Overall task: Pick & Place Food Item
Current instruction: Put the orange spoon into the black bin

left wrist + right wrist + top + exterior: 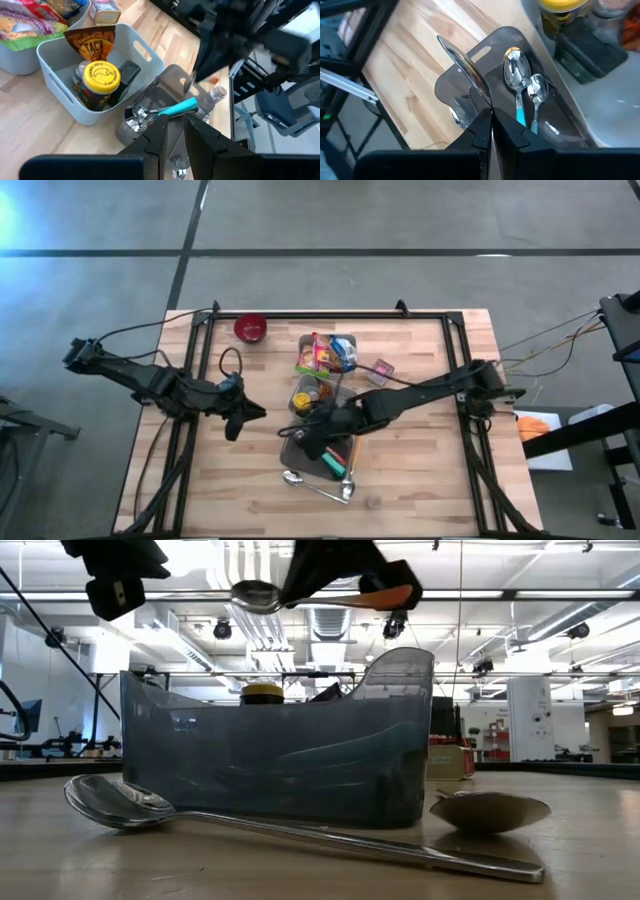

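Observation:
My right gripper (491, 112) hangs over the dark see-through utensil bin (322, 452), shut on a spoon (262, 596) with an orange handle end. In that bin lie two spoons, one with a teal handle (521, 114). Beside it stands a light grey bin (59, 80) that holds a yellow-lidded jar (100, 76) and an orange snack bag (92, 45). My left gripper (174, 134) waits left of the bins (243, 416), its fingers a narrow gap apart with nothing between them. My right gripper pinches the spoon's handle (486, 98) between its two fingers, coming from above at a slant. The spoon's bowl (457, 56) sticks out past the fingertips and the orange handle end (396, 595) out the other side. The spoon is roughly level, lifted clear above the dark bin.
Two loose spoons (125, 803) (490, 810) lie on the wood in front of the dark bin. A bin of bright snack packs (327, 354) and a red bowl (250, 327) stand toward the far edge. A small box sits right of the snacks.

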